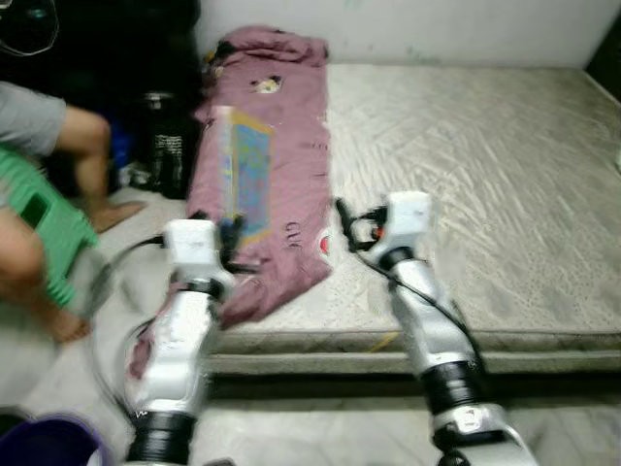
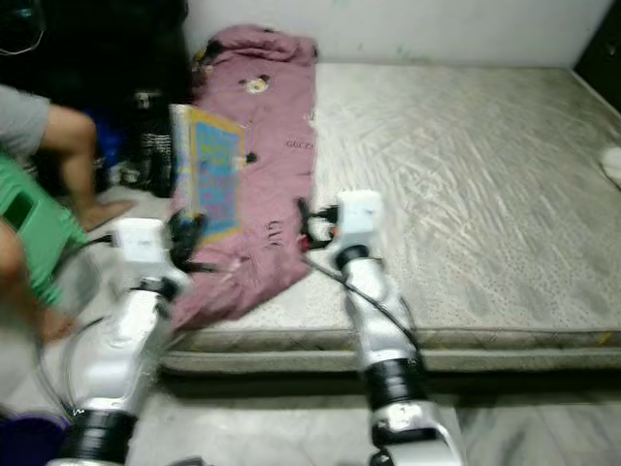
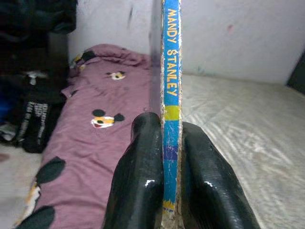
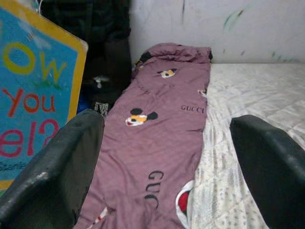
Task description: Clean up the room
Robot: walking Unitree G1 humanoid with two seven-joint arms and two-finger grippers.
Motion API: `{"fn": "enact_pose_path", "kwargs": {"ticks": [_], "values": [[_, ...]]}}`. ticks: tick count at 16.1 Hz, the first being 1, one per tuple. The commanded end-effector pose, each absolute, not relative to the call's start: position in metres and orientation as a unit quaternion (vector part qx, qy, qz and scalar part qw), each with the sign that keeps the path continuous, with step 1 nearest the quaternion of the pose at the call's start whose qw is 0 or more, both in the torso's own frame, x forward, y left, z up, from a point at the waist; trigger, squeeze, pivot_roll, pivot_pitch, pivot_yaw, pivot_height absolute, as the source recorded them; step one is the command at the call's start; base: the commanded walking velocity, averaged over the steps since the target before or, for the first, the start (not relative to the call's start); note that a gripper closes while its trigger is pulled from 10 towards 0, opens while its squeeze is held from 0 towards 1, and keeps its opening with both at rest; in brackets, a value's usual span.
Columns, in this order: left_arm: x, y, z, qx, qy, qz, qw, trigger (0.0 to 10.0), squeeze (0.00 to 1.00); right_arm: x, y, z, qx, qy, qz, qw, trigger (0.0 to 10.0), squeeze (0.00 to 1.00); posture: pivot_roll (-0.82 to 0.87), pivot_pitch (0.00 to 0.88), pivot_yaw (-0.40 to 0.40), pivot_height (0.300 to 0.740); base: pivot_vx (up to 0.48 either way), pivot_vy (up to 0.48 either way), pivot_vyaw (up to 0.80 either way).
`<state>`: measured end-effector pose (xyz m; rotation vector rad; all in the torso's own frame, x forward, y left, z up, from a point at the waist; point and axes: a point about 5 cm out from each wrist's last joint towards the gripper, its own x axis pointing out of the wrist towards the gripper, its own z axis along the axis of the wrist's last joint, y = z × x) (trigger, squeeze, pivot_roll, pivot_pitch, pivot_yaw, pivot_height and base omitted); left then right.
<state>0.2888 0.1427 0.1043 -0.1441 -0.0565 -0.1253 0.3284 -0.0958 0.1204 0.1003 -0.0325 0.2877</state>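
My left gripper [image 1: 229, 236] is shut on the lower edge of a thin children's book [image 1: 245, 175], blue with a yellow border, held upright above the mauve cartoon-print blanket [image 1: 281, 126]. In the left wrist view both black fingers [image 3: 143, 176] clamp the book's spine [image 3: 170, 95]. My right gripper [image 1: 342, 216] is open with nothing between its fingers, over the mattress [image 1: 466, 155] just right of the blanket. In the right wrist view the book's cover [image 4: 33, 95] stands beside one of the fingers [image 4: 57, 176].
A person in grey shorts [image 1: 29, 112] crouches at the left by a green stool [image 1: 49, 228]. Dark bags [image 1: 165, 136] stand against the wall beside the bed. A purple bucket rim [image 1: 49, 437] is by my left arm. The mattress's front edge [image 1: 408, 342] lies below my arms.
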Motion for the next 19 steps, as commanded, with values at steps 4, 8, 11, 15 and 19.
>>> {"fn": "enact_pose_path", "kwargs": {"ticks": [4, 8, 11, 15, 19], "values": [[0.2927, 0.1249, 0.1175, -0.079, -0.054, -0.092, 0.991, 10.0, 0.00, 0.3298, -0.1138, 0.1178, 0.040, -0.013, 0.116, 0.992, 10.0, 0.00, -0.12, 0.007, 0.006, 0.740, 0.336, 0.000, 0.00], [0.2935, 0.1234, 0.1145, -0.079, -0.040, -0.083, 0.993, 10.0, 0.00, 0.3298, -0.1157, 0.1164, 0.039, -0.010, 0.114, 0.993, 10.0, 0.00, -0.12, 0.007, 0.006, 0.740, 0.000, 0.000, 0.00], [0.2927, 0.1253, 0.1132, -0.077, -0.038, -0.079, 0.993, 10.0, 0.00, 0.3302, -0.1150, 0.1138, 0.045, -0.001, 0.110, 0.993, 10.0, 0.00, -0.11, 0.001, 0.006, 0.740, 0.000, 0.000, 0.00], [0.2932, 0.1245, 0.1139, -0.071, -0.037, -0.081, 0.994, 10.0, 0.00, 0.3312, -0.1161, 0.1142, 0.044, -0.002, 0.107, 0.993, 10.0, 0.00, -0.11, 0.000, 0.007, 0.740, 0.000, 0.000, -0.40], [0.2935, 0.1245, 0.1144, -0.071, -0.037, -0.083, 0.993, 10.0, 0.00, 0.3311, -0.1156, 0.1136, 0.042, -0.001, 0.105, 0.994, 10.0, 0.00, -0.11, 0.000, 0.010, 0.740, 0.000, -0.076, 0.00]]}}
